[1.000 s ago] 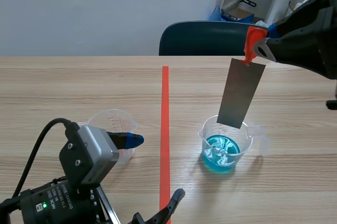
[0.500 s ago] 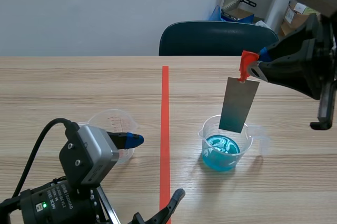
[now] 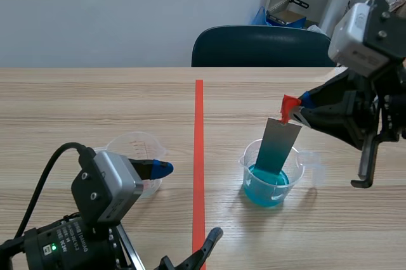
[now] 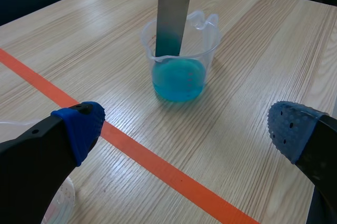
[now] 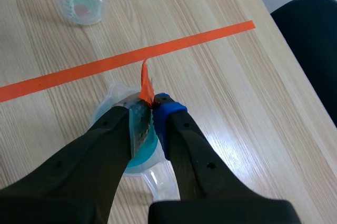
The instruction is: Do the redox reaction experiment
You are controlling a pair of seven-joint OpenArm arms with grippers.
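With the beaker [image 3: 273, 175] just below my right gripper [image 3: 302, 110], which was clenched on the tilted strip [image 3: 277, 146] whose lower end dipped into the liquid [image 4: 178, 79], I judged a slow, steady lowering clear of the rim best, while my left gripper [image 4: 187, 126] hung released, well short of the beaker.

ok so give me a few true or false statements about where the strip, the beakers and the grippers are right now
1. The metal strip reaches down into the beaker of blue liquid. True.
2. The left gripper is shut on a beaker. False: it is open and holds nothing.
3. The right gripper is shut on the strip's top end. True.
4. Both beakers stand on one side of the tape line. False: the clear beaker stands across it from the blue one.
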